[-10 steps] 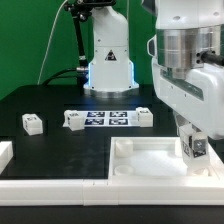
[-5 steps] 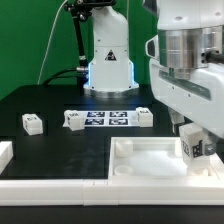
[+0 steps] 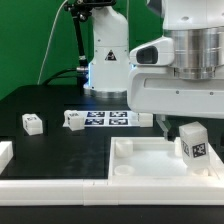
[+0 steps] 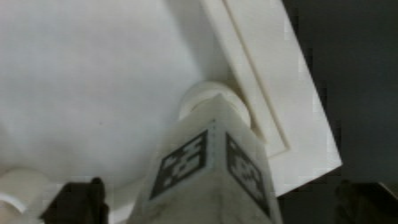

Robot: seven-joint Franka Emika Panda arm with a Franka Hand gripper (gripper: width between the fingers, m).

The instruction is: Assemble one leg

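Note:
One leg (image 3: 192, 143), a white block with a black-and-white tag, stands upright in the near corner socket of the white square panel (image 3: 140, 165) at the exterior view's right. My gripper (image 3: 185, 126) hangs just above and around it. In the wrist view the leg (image 4: 214, 165) rises between my dark fingers (image 4: 80, 203), with a gap on each side, so the gripper (image 4: 217, 208) is open. The panel's raised rim (image 4: 267, 70) runs past the leg. Three more legs lie on the black table: one (image 3: 32, 123), another (image 3: 73, 120), and a third (image 3: 146, 118) partly hidden behind my hand.
The marker board (image 3: 105, 118) lies between two of the loose legs. The arm's base (image 3: 108, 60) stands behind it, in front of a green backdrop. Another white part (image 3: 5, 152) shows at the exterior view's left edge.
My hand has turned about its axis and moved a little sideways. It was closed round the leg; now the fingers stand apart and the leg stands alone in the corner.

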